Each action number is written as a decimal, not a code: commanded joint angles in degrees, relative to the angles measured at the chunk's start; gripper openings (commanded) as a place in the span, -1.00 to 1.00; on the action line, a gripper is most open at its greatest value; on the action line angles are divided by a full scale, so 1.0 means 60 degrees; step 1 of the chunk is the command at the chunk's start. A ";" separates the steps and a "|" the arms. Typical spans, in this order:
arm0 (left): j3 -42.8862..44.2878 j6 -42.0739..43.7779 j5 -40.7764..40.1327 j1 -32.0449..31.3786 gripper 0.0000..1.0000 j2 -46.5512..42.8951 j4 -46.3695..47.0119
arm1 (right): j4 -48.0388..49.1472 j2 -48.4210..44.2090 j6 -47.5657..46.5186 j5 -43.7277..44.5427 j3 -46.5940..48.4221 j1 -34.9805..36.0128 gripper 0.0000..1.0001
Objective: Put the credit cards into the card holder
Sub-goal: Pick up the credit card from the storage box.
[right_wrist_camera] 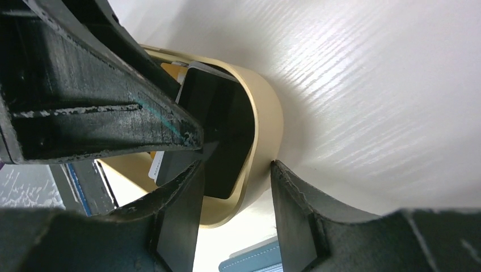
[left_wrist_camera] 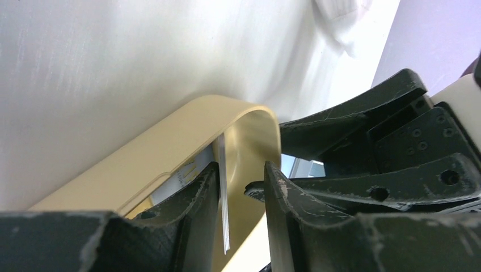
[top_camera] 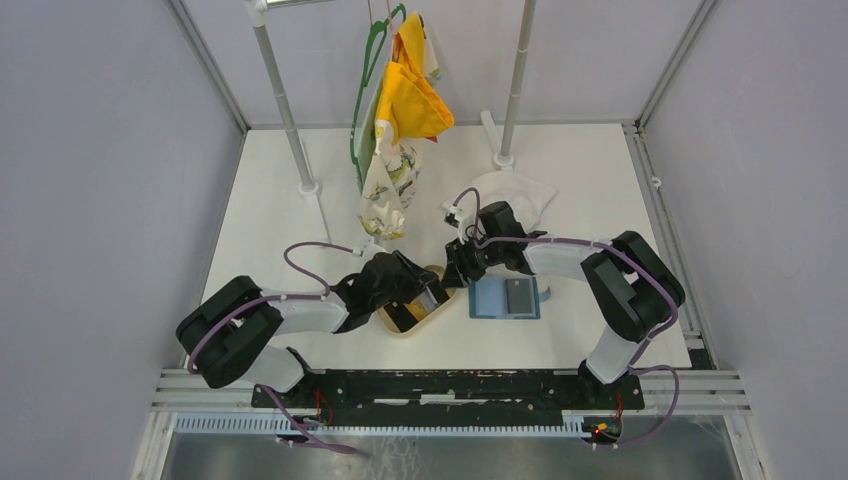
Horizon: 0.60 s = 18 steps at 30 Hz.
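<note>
Card holder (top_camera: 487, 300) shows whole only in the overhead view.

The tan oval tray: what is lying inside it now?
A black card leans inside the tray, over something white and yellow. The left gripper covers only part of the tray; another black card shows at its left end.

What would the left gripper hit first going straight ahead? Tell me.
Probably the tray's curved end wall, just past the left gripper's fingertips. A thin card stands on edge between its jaws. Depth is unclear.
</note>
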 commanded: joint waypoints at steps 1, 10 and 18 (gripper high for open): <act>-0.0119 -0.0488 -0.0496 0.0060 -0.19 -0.0486 0.0338 | 0.0114 -0.0102 -0.0019 -0.0536 0.0227 0.0112 0.05; -0.0378 -0.0655 -0.0484 0.0115 -0.29 -0.0859 0.0204 | 0.0085 -0.0130 -0.0061 -0.0519 0.0256 0.0118 0.05; -0.0321 -0.0515 -0.0492 0.0109 -0.34 -0.1131 -0.0474 | 0.0030 -0.0087 -0.0099 -0.0484 0.0283 0.0118 0.05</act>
